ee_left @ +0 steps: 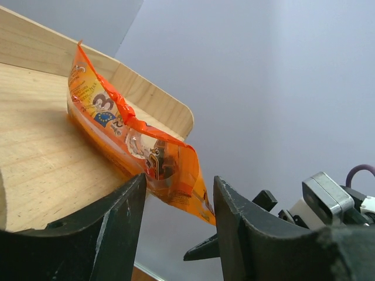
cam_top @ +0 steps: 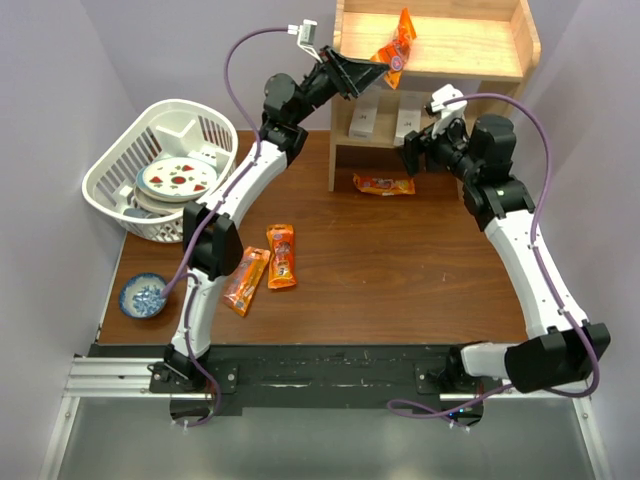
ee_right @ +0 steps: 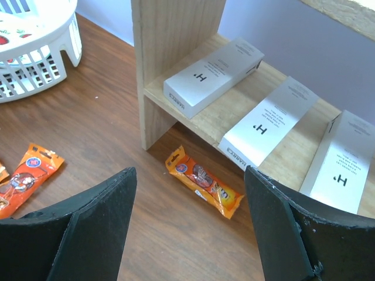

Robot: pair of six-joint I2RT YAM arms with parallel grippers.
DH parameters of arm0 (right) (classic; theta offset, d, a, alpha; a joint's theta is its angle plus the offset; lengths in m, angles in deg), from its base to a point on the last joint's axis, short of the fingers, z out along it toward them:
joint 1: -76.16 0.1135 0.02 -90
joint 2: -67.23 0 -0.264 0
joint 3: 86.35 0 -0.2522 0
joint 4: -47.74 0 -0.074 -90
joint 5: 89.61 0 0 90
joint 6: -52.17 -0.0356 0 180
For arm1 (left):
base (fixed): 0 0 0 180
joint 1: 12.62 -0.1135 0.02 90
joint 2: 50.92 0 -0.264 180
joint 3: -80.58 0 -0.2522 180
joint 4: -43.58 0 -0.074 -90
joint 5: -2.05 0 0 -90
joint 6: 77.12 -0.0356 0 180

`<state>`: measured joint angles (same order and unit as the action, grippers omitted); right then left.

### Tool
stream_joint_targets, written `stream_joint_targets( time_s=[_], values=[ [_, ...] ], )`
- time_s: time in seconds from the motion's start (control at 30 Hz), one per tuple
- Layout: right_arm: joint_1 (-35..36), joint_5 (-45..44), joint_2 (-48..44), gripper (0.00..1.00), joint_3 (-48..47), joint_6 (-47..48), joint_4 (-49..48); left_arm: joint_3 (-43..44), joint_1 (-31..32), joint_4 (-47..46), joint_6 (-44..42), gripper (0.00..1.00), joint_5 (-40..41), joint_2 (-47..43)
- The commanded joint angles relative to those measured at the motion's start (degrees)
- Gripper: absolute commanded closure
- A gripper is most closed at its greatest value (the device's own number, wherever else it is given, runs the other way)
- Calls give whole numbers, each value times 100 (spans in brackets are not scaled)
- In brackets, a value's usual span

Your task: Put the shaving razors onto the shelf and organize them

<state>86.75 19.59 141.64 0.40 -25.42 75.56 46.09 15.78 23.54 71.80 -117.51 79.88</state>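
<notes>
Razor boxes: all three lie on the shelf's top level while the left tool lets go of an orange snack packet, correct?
No. The three razor boxes lie on the shelf at its lower level, not the top; the right wrist view shows it. The left tool does let go of an orange snack packet.

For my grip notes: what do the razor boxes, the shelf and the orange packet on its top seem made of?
Razor boxes: matte white cardboard, probably; crisp folded edges. Shelf: pale wood, visible grain. Orange packet: glossy plastic film, crinkled.
</notes>
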Motion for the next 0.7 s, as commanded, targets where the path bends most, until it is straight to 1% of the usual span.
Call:
stream_joint_targets(
  time_s=[0.0,0.17,0.23,0.33,0.37,0.43,0.47,0.5,0.53,0.63,0.67],
  values=[
    [5,-22,91,22,-348,-115,-483,-149,-107,93,243,45,109,-248],
    [13,-171,249,22,-524,-63,-756,-376,-107,84,173,45,47,-353],
    [5,-66,232,22,-595,34,-948,-517,-98,128,155,45,29,-494],
    [92,101,205,22,-577,489,-1221,-728,-89,338,42,44,64,-652],
    [206,101,188,22,-551,978,-1274,-746,-81,391,-20,44,117,-713],
    [460,14,83,21,-323,1595,-1554,-825,-81,497,-73,44,135,-767],
    [540,-39,39,20,-200,2164,-1704,-843,-81,515,-108,44,126,-810],
    [636,-118,-14,19,27,2466,-1949,-869,-81,524,-126,44,117,-837],
    [794,-179,-14,19,116,3052,-2056,-904,-81,524,-143,44,109,-855],
    [1050,-338,-14,18,450,3775,-2697,-1045,-72,489,-214,43,47,-969],
    [1085,-364,3,18,521,3891,-2855,-1080,-72,471,-249,40,3,-1039]
  ],
)
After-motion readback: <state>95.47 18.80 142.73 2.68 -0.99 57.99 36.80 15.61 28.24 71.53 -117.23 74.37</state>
